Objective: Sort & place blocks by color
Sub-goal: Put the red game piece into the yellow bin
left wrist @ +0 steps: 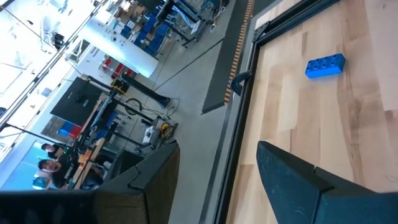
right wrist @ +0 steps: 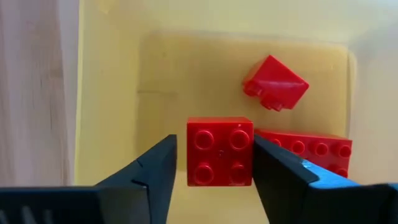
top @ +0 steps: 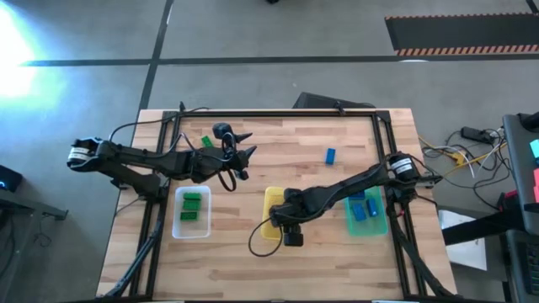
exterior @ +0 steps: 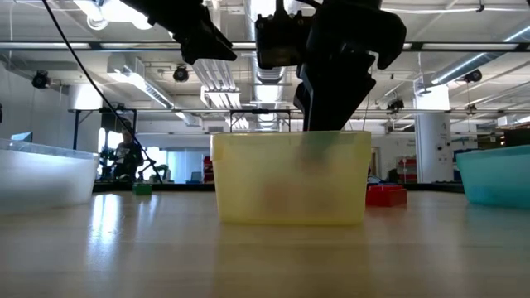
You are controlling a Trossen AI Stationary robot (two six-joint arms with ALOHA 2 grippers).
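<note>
My right gripper [right wrist: 214, 140] hangs over the yellow tray [top: 271, 202], fingers pointing down into it, opening around a red square four-stud block [right wrist: 220, 155]. Below it, on the tray floor, lie a tilted red block [right wrist: 275, 84] and a long red block [right wrist: 311, 152]. My left gripper [top: 246, 145] is open and empty above the far left part of the table, near a loose green block [top: 206, 141]. A blue block [top: 330, 155] lies flat on the table at the far right and also shows in the left wrist view [left wrist: 325, 65]. My right gripper is letting go of the red block between its two fingers. The fingers come from above, pointing down. The block is level with its studs up, above the tray floor and the other red blocks.
A clear tray [top: 178, 220] at the left holds green blocks [top: 192, 206]. A teal tray [top: 381, 220] at the right holds blue blocks [top: 364, 209]. In the low view a red block [exterior: 385, 196] lies on the table beside the yellow tray [exterior: 290, 178]. A black frame edges the table.
</note>
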